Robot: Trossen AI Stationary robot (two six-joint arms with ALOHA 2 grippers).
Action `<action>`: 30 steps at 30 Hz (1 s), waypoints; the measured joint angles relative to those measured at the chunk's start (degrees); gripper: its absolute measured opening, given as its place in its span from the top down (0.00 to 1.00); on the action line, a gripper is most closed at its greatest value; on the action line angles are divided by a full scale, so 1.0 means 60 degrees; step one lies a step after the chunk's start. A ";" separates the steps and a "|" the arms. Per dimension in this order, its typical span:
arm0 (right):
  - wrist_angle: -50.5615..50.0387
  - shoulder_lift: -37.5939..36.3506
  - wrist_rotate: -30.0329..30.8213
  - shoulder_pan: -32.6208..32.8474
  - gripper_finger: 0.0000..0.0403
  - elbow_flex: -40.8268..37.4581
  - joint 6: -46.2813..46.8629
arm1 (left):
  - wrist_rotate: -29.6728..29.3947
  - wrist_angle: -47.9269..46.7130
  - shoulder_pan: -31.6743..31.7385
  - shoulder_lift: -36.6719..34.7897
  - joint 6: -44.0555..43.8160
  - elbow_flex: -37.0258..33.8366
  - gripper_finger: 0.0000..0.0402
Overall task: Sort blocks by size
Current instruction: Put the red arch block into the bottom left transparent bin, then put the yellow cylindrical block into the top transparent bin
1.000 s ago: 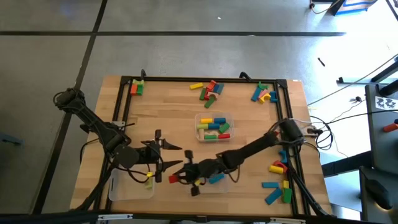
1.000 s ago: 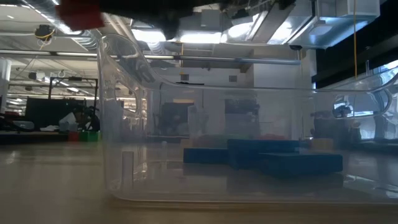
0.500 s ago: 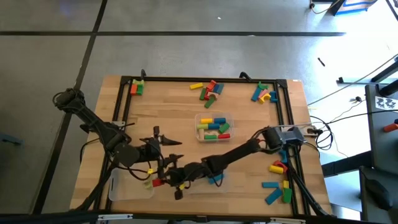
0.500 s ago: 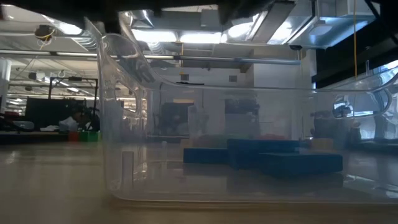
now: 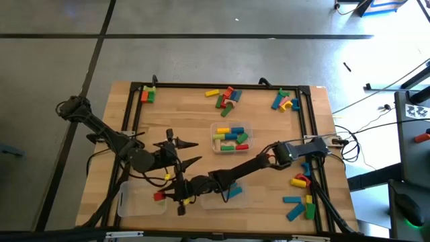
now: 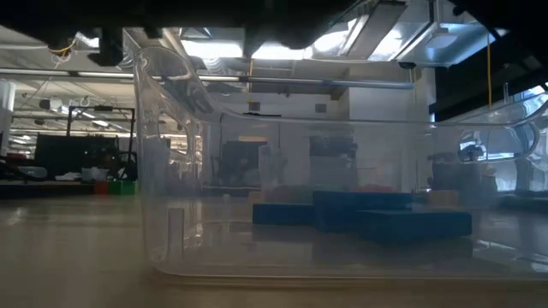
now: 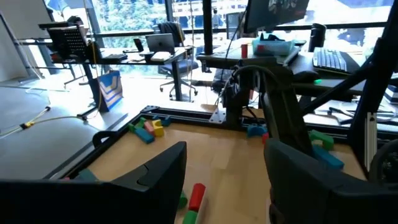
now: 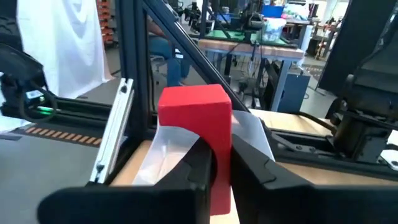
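My right gripper (image 5: 168, 195) reaches from the table's right side across to the near left and is shut on a red block (image 8: 194, 114). It hangs over a clear tray (image 5: 138, 204) at the near left. My left gripper (image 5: 190, 152) stands open just beyond it, above the bare table, with nothing between its fingers (image 7: 158, 171). Other blocks lie in piles: far left (image 5: 148, 94), far middle (image 5: 227, 98), far right (image 5: 285, 101) and near right (image 5: 301, 196). The middle tray (image 5: 232, 136) holds mixed blocks, and the near-centre tray (image 6: 368, 214) holds blue ones. My right gripper pinches the red block between its two fingers, on two opposite side faces at the block's lower part (image 8: 219, 149). The fingers lie about level and come from the table's right. The block stands upright above the fingers, lifted clear over the near-left tray.
A black frame rail (image 5: 222, 86) runs round the table's edges. My right arm (image 5: 248, 168) lies across the near-centre tray. Bare wood shows between the far piles and the middle tray.
My right gripper has carried the red block toward the table's left edge, from above the near-centre tray to over the near-left tray, staying about level. My left gripper has swung slightly toward the far edge, still open.
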 joint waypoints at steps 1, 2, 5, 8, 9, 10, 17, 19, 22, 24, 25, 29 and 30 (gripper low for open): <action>0.0007 0.0078 0.0006 -0.0043 0.90 0.0090 0.0000 | 0.0000 0.0007 0.0000 0.0000 0.0000 0.0000 0.48; 0.0019 0.0123 0.0003 -0.0048 0.90 0.0144 0.0000 | -0.0004 0.0016 -0.0004 0.0000 0.0000 0.0000 0.48; 0.0071 0.0187 0.0001 -0.0101 0.90 0.0188 0.0190 | -0.0004 0.0018 -0.0004 -0.0004 -0.0015 0.0000 0.48; 0.0198 0.0192 -0.0161 -0.0154 0.88 0.0188 0.0407 | -0.0004 0.0040 -0.0004 -0.0004 -0.0025 0.0000 0.48; 0.0201 0.0192 -0.0257 -0.0172 0.85 0.0188 0.0530 | -0.0004 0.0036 -0.0004 -0.0004 -0.0025 0.0000 0.48; 0.0194 0.0192 -0.0263 -0.0183 0.83 0.0188 0.0686 | -0.0004 0.0039 -0.0004 -0.0004 -0.0025 0.0000 0.48; -0.0191 0.0192 -0.0241 -0.0168 0.59 0.0188 0.0785 | 0.0000 0.0022 -0.0004 -0.0004 -0.0018 0.0000 0.48; -0.0229 0.0192 -0.0241 -0.0172 0.55 0.0188 0.0746 | 0.0000 0.0025 -0.0004 -0.0004 -0.0022 0.0000 0.48; -0.0324 0.0152 -0.0241 -0.0172 0.51 0.0188 0.0729 | 0.0000 0.0010 -0.0062 -0.0027 -0.0020 0.0000 0.48; -0.0596 0.0064 -0.0238 -0.0168 0.51 0.0188 0.0709 | 0.0000 0.0004 -0.0152 -0.0111 -0.0021 0.0000 0.48; -0.0888 -0.0038 -0.0238 -0.0168 0.51 0.0188 0.0629 | 0.0000 0.0004 -0.0224 -0.0188 -0.0014 0.0000 0.48; -0.1980 -0.0542 -0.0238 -0.0093 0.52 0.0188 0.0258 | -0.0001 -0.0080 -0.0600 -0.0652 0.0047 0.0000 0.48; -0.2285 -0.0676 -0.0223 -0.0080 0.53 0.0188 0.0165 | -0.0002 -0.0186 -0.0695 -0.0785 0.0041 0.0000 0.48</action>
